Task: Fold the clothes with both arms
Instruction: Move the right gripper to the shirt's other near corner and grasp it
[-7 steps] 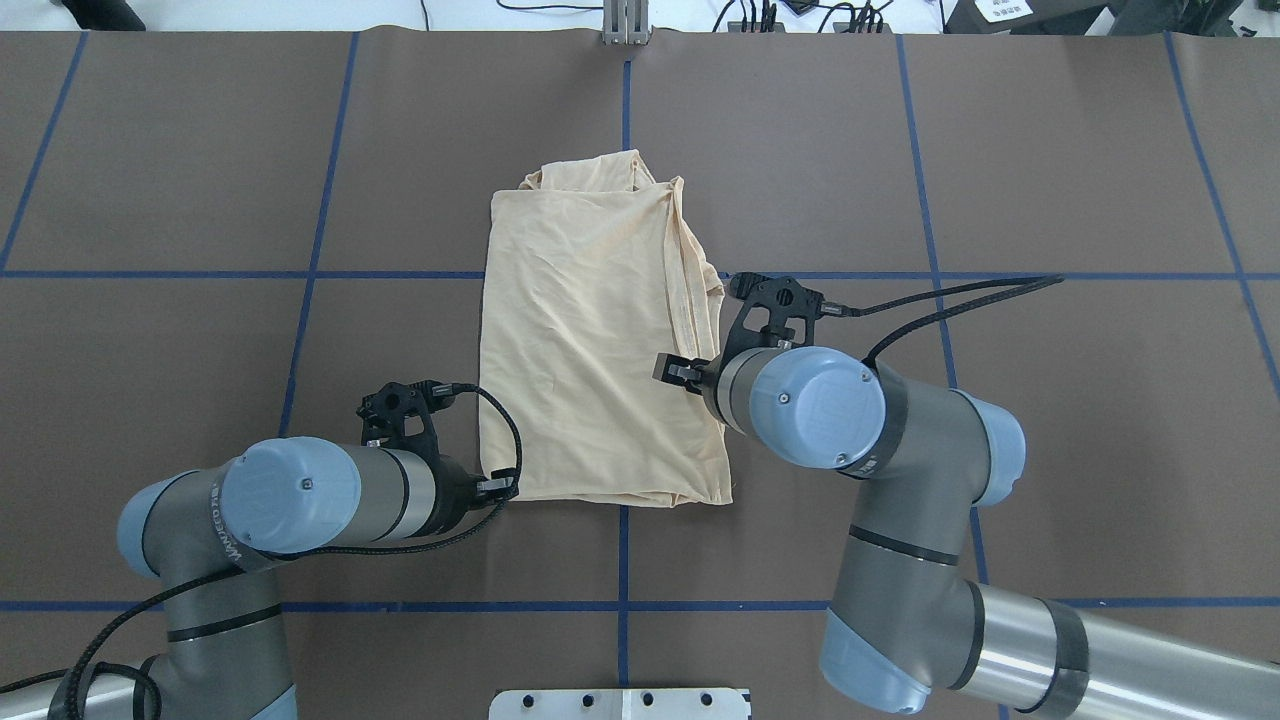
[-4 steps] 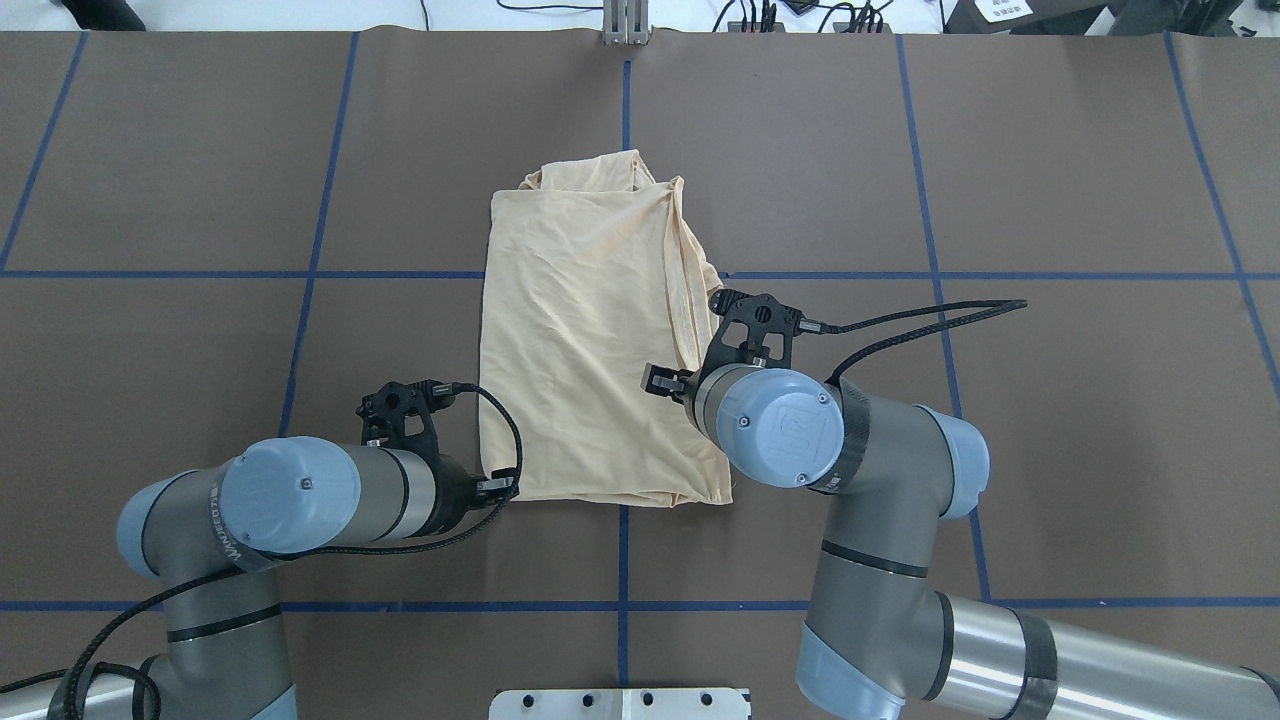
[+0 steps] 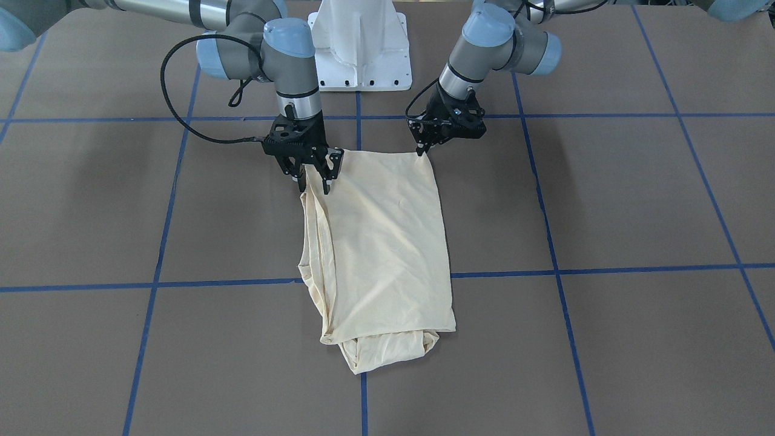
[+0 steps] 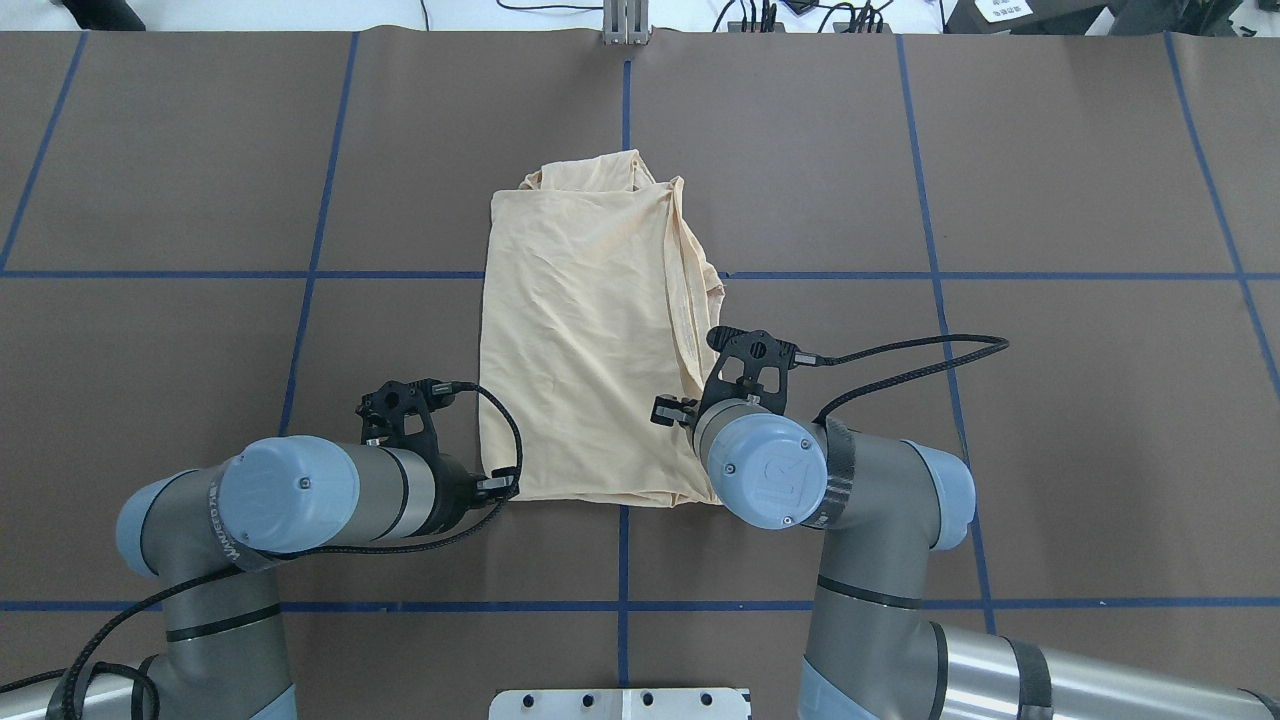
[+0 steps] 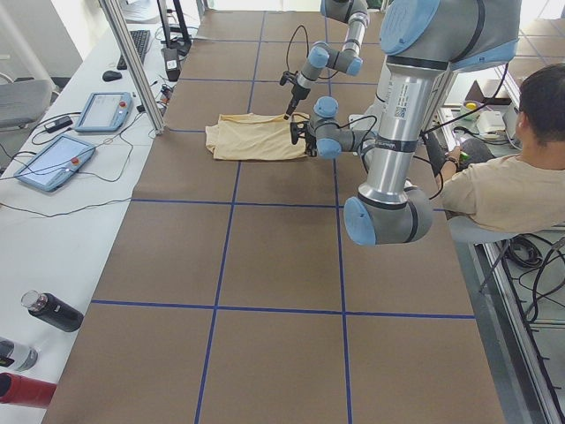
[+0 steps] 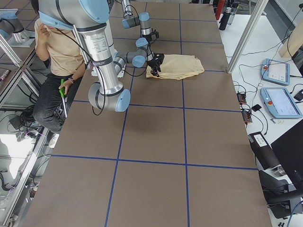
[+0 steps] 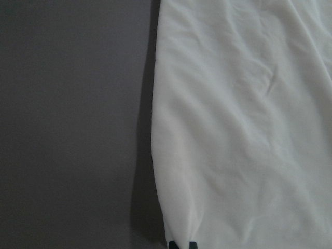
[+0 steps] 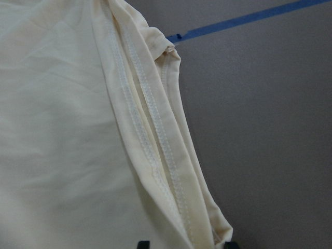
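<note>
The clothes (image 4: 580, 340), a cream shirt, lie folded into a long strip mid-table, the bunched end farthest from the robot; no print shows. My left gripper (image 3: 422, 150) sits low at the shirt's near left corner. In the left wrist view its fingertips (image 7: 182, 244) are close together with the cloth's (image 7: 244, 129) corner pinched between them. My right gripper (image 3: 315, 181) is over the layered, stitched right edge by the near corner. In the right wrist view it (image 8: 187, 244) stands open, the hems (image 8: 155, 129) lying between the tips.
The white pedestal base (image 3: 360, 48) stands just behind the shirt. A seated person (image 5: 494, 185) is beside the robot. Tablets (image 5: 44, 163) and bottles (image 5: 53, 311) lie on the side bench. Blue tape lines (image 4: 622, 560) grid the brown table.
My right arm has come down at the shirt's right edge, by the near corner. The left arm and the shirt have stayed still.
</note>
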`<state>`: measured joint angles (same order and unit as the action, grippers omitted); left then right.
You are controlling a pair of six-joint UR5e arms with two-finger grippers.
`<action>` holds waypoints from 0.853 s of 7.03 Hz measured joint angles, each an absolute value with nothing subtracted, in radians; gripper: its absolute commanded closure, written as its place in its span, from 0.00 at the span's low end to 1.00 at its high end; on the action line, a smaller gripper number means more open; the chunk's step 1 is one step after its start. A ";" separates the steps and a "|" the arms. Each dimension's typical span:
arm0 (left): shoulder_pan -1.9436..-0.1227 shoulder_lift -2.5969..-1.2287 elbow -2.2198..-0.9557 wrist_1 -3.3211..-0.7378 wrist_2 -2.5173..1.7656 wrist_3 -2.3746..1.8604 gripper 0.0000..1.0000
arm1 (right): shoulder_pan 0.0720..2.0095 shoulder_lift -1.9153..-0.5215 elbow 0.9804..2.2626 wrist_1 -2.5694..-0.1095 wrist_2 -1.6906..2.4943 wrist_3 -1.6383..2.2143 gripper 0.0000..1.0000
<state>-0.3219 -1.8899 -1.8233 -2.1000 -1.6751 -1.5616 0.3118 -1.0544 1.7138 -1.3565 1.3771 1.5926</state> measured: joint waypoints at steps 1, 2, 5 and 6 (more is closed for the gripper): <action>-0.322 -1.890 -1.824 -2.100 -1.675 -1.562 1.00 | 0.311 -1.057 1.711 -1.356 1.374 1.587 0.45; -0.321 -1.890 -1.824 -2.100 -1.675 -1.562 1.00 | 0.310 -1.058 1.710 -1.357 1.373 1.584 0.57; -0.321 -1.890 -1.823 -2.100 -1.675 -1.562 1.00 | 0.309 -1.058 1.712 -1.353 1.373 1.582 1.00; -0.321 -1.890 -1.824 -2.100 -1.675 -1.562 1.00 | 0.308 -1.063 1.716 -1.350 1.374 1.582 1.00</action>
<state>-0.3206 -1.8898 -1.8237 -2.1000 -1.6751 -1.5616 0.3078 -1.0626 1.7159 -1.3498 1.3736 1.5815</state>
